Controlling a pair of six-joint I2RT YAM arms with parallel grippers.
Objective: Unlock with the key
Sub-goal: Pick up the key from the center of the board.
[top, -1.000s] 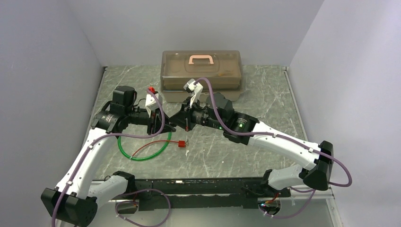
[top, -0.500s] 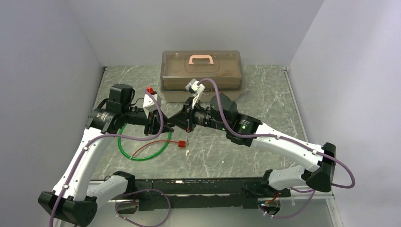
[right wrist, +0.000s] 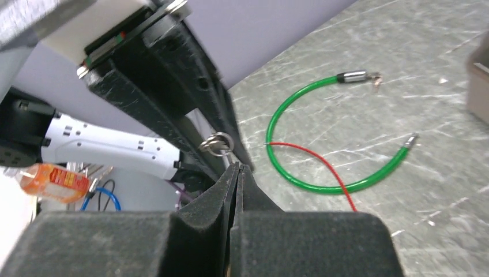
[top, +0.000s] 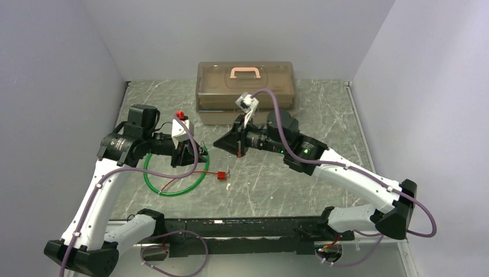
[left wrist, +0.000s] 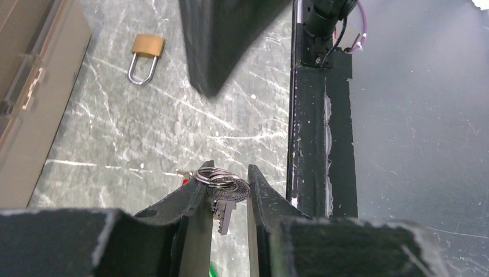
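Note:
The key point(left wrist: 226, 203), tiny and silver on a split ring, hangs blade-down with its head pinched between the tips of my left gripper point(left wrist: 229, 173). The same key's ring point(right wrist: 218, 142) shows in the right wrist view, just beyond my right gripper point(right wrist: 236, 167), which is shut with nothing visible in it. A small brass padlock point(left wrist: 147, 47) lies flat on the table ahead of the left gripper, near the box. In the top view the left gripper point(top: 194, 158) and right gripper point(top: 218, 143) point at each other, a short gap apart. The padlock is hidden there.
A brown lidded box point(top: 246, 92) stands at the back. A green cable loop point(top: 173, 187) and a red wire with a red tag point(top: 219, 176) lie below the grippers. The black rail point(left wrist: 314, 127) runs along the table's near edge.
The two grippers, tip to tip a second ago, have drawn apart: the left arm pulled back left with the key, the right arm shifted right and back.

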